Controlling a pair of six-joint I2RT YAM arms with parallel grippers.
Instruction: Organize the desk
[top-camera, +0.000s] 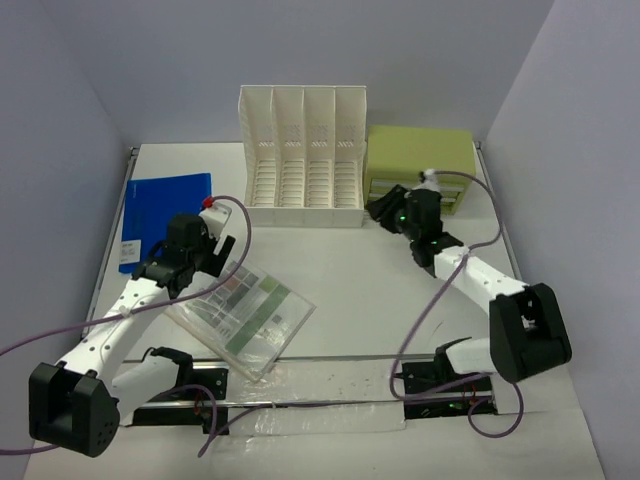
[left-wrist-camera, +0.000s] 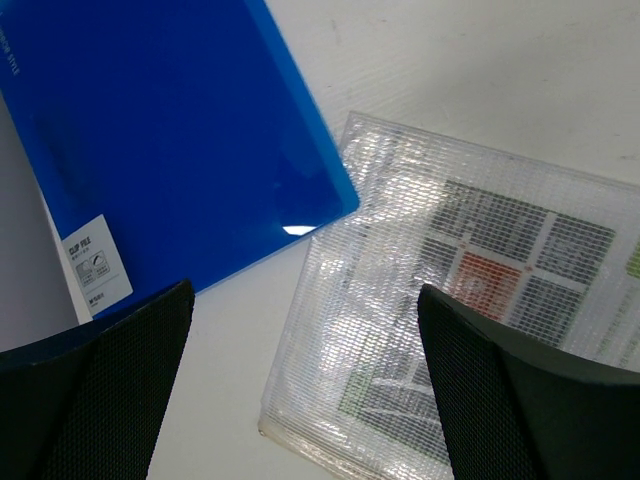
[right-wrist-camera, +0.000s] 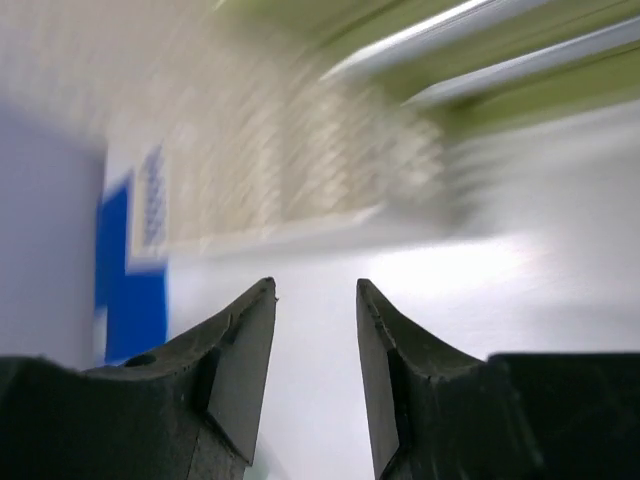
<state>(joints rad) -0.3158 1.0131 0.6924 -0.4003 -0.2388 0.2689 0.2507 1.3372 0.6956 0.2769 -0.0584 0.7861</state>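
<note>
Jaws: left gripper (left-wrist-camera: 305, 295) spread wide, nothing between the fingers. Right gripper (right-wrist-camera: 316, 290) partly open with a clear gap and nothing in it.

desk (top-camera: 400, 300): big flat white rectangular top that takes up most of the top view. Thin metal rails run along its edges. Surface is plain and matte, brightly lit, and the purple-grey walls close in at 9, 12 and 3 o'clock. Both arm bases sit at its 6 o'clock edge.

Layout on the desk, from the top view:
- blue folder (top-camera: 165, 205) lies flat at 10 o'clock, against the left rail, with a white label at its near corner.
- mesh pouch (top-camera: 245, 320) is clear with a printed sheet inside, at 7 o'clock, rotated off square. Its near corner reaches the 6 o'clock rail.
- file rack (top-camera: 300, 160) is white and slotted, standing at 12 o'clock at the far edge.
- drawer box (top-camera: 415, 160) is green, at 1 o'clock, just beside the rack.

Left gripper hangs over bare desk, with the folder's corner and the pouch's edge both in its wrist view. Folder and pouch look near each other. Right gripper is near the drawer box front, pointing toward 11 o'clock. Its wrist view is motion-blurred, so I can only make out the rack, the green box and a strip of blue.
</note>
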